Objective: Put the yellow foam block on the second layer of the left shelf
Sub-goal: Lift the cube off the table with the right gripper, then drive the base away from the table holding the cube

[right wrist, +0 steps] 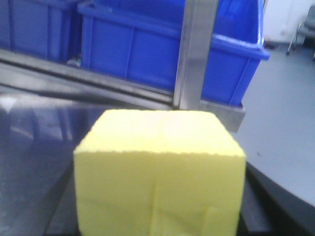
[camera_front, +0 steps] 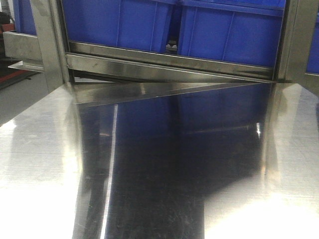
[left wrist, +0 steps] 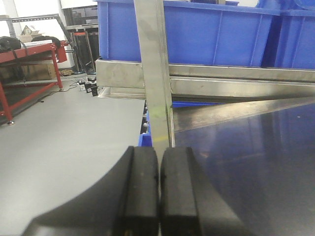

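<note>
The yellow foam block (right wrist: 160,172) fills the lower half of the right wrist view. My right gripper (right wrist: 160,214) is shut on it, with a dark finger showing at each side of the block. It hangs above the shiny steel surface, in front of a steel shelf post (right wrist: 194,54). My left gripper (left wrist: 159,153) is shut with nothing between its black pads. It sits just before another upright shelf post (left wrist: 155,73). Neither gripper nor the block appears in the front view.
Blue plastic bins (camera_front: 119,22) sit on the shelf level behind the steel rail (camera_front: 169,62). A reflective steel tabletop (camera_front: 50,174) spreads in front. In the left wrist view, grey floor (left wrist: 64,142) and a red workbench (left wrist: 29,54) lie to the left.
</note>
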Tool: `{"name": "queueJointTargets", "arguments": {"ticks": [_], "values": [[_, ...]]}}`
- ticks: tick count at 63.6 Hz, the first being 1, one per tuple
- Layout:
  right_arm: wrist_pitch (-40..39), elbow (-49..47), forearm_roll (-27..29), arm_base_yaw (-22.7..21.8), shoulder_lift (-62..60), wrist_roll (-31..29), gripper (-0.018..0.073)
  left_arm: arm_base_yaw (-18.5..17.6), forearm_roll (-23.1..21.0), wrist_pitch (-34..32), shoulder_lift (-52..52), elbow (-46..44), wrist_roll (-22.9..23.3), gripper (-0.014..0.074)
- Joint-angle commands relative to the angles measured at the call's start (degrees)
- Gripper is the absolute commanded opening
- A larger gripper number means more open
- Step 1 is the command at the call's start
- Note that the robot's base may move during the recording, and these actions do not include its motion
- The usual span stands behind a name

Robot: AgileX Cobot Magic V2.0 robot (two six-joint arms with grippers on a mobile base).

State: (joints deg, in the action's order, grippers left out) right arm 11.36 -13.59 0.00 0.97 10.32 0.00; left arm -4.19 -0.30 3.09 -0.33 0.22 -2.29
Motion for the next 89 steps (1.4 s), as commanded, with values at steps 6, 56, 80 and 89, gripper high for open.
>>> {"name": "queueJointTargets", "arguments": {"ticks": [6,56,80,89], "values": [[-6.48,-0.40,0.00,-0.38,-1.99,-0.75,0.0487,-0.38,-0.32,-4.73,-1.21,1.51,0.18,0.0124],[-6.43,-0.40,0.00,-0.38,-1.99,-0.75,0.0487,-0.38,-0.32,-4.73,-1.21,1.51,0.18,0.0124],[-6.43,-0.40,0.00,-0.27,-1.99,-0.75,0.0487,-0.38,-0.32,-4.73,-1.21,1.51,0.18,0.0124],[-6.43,-0.40,0.00,-0.27,-1.99,-0.75,0.0487,-0.38,-0.32,-4.73,-1.21,1.51,0.18,0.0124]]}}
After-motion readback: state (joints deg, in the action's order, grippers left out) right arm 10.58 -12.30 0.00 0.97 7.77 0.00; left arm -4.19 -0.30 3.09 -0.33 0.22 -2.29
